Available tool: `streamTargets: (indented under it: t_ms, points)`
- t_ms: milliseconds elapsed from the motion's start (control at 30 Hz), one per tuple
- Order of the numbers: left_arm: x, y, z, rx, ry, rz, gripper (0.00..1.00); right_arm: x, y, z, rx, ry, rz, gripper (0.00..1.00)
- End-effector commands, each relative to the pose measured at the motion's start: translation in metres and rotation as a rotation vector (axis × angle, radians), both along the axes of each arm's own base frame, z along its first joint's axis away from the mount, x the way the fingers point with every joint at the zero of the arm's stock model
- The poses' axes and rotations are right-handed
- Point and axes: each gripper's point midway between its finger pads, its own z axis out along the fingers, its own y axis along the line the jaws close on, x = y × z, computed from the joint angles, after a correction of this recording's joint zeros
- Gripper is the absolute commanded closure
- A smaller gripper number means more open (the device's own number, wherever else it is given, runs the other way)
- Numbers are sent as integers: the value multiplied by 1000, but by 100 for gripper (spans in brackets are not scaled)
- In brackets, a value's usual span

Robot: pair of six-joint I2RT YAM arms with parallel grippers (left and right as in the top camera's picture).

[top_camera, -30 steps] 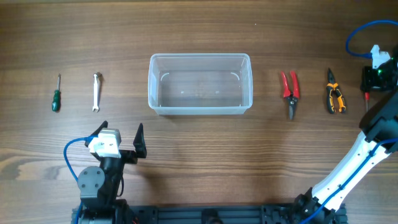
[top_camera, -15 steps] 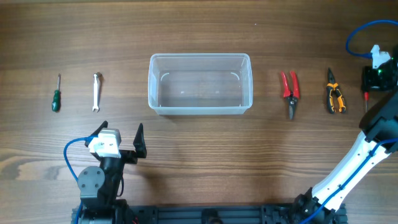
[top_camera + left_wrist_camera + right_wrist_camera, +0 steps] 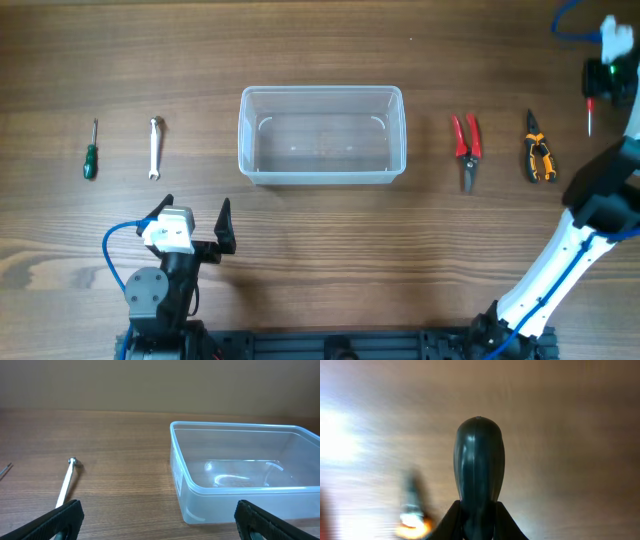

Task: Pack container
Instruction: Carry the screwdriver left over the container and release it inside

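Right gripper [image 3: 598,92], clamped on a dark-handled tool [image 3: 479,460], has been raised; left gripper [image 3: 157,516] is spread. The clear rectangular plastic tub [image 3: 322,135], presumably light, is best gripped by its rim.

You have a clear rectangular plastic tub [image 3: 320,92], brown wood-grained counter [image 3: 330,240], green-handled screwdriver [image 3: 90,160], red-handled cutters [image 3: 465,140], orange-and-black pliers [image 3: 539,157], dark grey tool handle [image 3: 479,460].

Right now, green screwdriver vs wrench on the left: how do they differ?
The screwdriver has a green handle and thin shaft; the wrench is bare silver metal throughout. The screwdriver lies further left; the wrench lies nearer the container. Both lie flat, lengthwise front to back, with nothing touching them.
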Motion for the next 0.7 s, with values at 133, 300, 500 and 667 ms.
streamTargets:
  t_ms: [133,300,500,667]
  points:
    - [0,-3,-2,14,-4,-18,0,21,163,183,118,-402,317,92]
    - [0,-3,-2,15,-4,-18,0,-5,264,224,146,-440,509,92]
    - [0,-3,-2,14,-4,-18,0,-47,365,208,168,-307,724,92]
    - [0,-3,-2,14,-3,-18,0,-85,443,190,159,-229,932,91]
